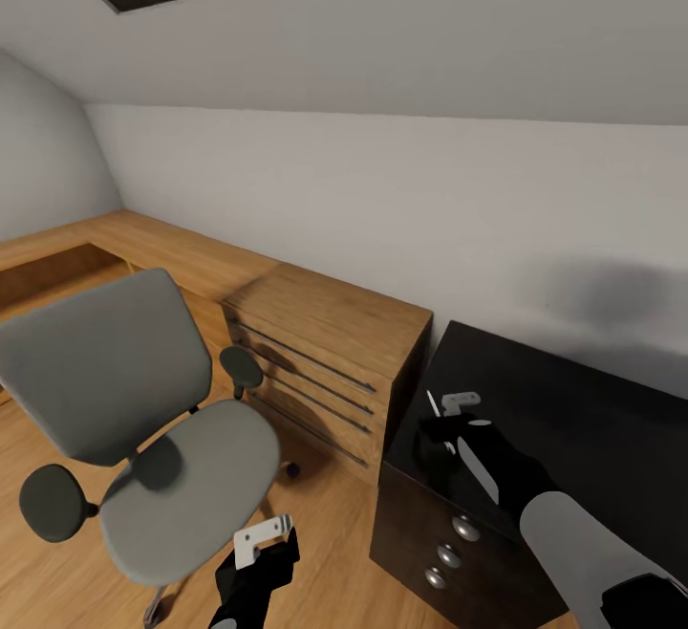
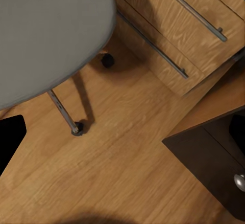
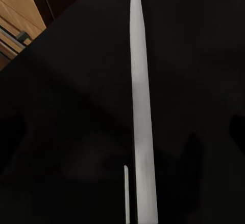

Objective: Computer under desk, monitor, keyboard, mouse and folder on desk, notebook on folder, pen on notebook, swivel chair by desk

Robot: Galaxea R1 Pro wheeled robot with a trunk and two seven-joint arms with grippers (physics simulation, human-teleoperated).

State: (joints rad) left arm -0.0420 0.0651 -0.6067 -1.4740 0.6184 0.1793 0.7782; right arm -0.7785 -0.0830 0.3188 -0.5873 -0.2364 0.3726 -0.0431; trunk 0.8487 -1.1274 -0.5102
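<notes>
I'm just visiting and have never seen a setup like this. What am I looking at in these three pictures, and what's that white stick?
It is a simulated two-armed robot. The big picture looks down from its head; the other two come from cameras near each gripper. The right gripper is over the black desk and seems to hold the thin white pen, seen close up by its wrist camera. The left gripper hangs beside the grey swivel chair; its camera looks down on the seat, the wooden floor and a light wooden drawer chest.

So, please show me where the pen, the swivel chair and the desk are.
pen [image 3: 141, 106]: right wrist view, middle of its white shaft.
swivel chair [image 1: 196, 486]: head view, grey seat cushion.
desk [image 1: 573, 400]: head view, bare black top.
</notes>
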